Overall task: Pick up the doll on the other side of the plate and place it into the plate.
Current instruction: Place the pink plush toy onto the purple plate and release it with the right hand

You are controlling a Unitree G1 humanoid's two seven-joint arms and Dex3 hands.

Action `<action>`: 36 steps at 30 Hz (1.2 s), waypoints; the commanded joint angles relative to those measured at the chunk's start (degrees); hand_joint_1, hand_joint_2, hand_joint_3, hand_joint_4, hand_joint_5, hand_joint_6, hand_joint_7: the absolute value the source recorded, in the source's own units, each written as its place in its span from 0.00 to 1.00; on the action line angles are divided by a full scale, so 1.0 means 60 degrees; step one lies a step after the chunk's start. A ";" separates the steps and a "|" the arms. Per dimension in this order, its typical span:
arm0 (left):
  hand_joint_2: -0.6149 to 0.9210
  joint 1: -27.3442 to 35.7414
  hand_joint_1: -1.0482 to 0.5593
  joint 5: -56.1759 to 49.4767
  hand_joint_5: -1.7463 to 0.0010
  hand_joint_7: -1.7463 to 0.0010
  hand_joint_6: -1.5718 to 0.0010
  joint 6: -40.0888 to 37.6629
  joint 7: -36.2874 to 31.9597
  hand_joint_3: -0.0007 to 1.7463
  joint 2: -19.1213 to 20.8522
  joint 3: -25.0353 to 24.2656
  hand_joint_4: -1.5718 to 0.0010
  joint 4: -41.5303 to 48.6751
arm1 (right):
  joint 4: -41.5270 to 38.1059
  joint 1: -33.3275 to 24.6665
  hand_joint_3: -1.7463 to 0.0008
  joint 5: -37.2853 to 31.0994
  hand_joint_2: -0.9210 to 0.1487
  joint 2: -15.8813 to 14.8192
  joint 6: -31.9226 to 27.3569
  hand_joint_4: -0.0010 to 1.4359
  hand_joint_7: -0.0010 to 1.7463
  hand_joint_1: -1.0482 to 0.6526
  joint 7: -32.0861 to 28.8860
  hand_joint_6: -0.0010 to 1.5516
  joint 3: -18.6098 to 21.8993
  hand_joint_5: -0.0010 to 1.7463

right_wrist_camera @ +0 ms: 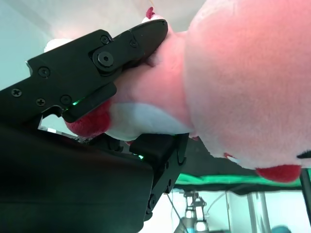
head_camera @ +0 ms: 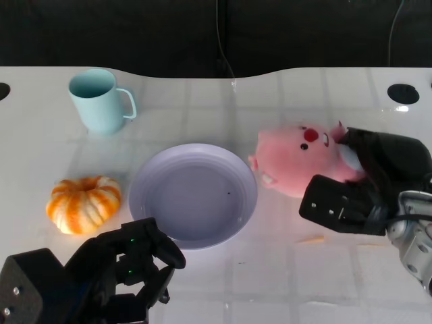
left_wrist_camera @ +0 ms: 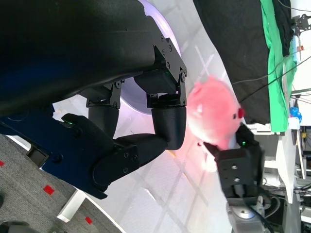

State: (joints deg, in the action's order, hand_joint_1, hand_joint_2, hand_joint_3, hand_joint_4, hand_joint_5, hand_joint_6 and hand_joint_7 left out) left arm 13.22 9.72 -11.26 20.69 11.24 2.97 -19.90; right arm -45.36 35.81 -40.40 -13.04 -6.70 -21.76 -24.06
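White table (head_camera: 202, 283): cup (head_camera: 100, 101), pumpkin (head_camera: 84, 204) left of plate (head_camera: 193, 194).

The right hand (right_wrist_camera: 146, 102) is gripping the pink doll (right_wrist_camera: 243, 82), its black fingers (right_wrist_camera: 112, 58) pressing into the plush beside a white-and-red patch.
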 commanded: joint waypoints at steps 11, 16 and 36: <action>0.79 -0.0044 0.46 -0.0089 0.00 0.22 0.55 -0.0002 -0.0076 0.59 0.0083 0.0008 0.63 0.0072 | 0.1753 0.0135 0.43 0.0001 0.38 -0.0408 -0.0187 0.61 0.53 0.49 0.0767 0.64 0.0239 0.96; 0.79 -0.0057 0.46 -0.0104 0.00 0.23 0.55 -0.0010 -0.0102 0.59 0.0052 0.0029 0.64 0.0098 | 0.2022 0.0565 0.48 0.0029 0.32 -0.0174 0.0023 0.61 0.69 0.47 0.1366 0.59 0.0053 1.00; 0.78 0.0037 0.44 -0.0089 0.00 0.22 0.56 -0.0039 -0.0193 0.58 -0.0143 0.0300 0.60 -0.0064 | 0.0956 0.2170 0.54 0.0506 0.24 0.1994 -0.0061 0.60 0.47 0.47 0.2805 0.62 -0.0357 0.91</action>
State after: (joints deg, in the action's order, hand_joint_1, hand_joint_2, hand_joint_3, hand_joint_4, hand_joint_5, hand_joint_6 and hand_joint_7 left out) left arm 13.04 8.93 -11.14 20.04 10.17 5.00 -19.52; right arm -38.58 46.98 -37.58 -1.53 -7.81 -3.80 -26.12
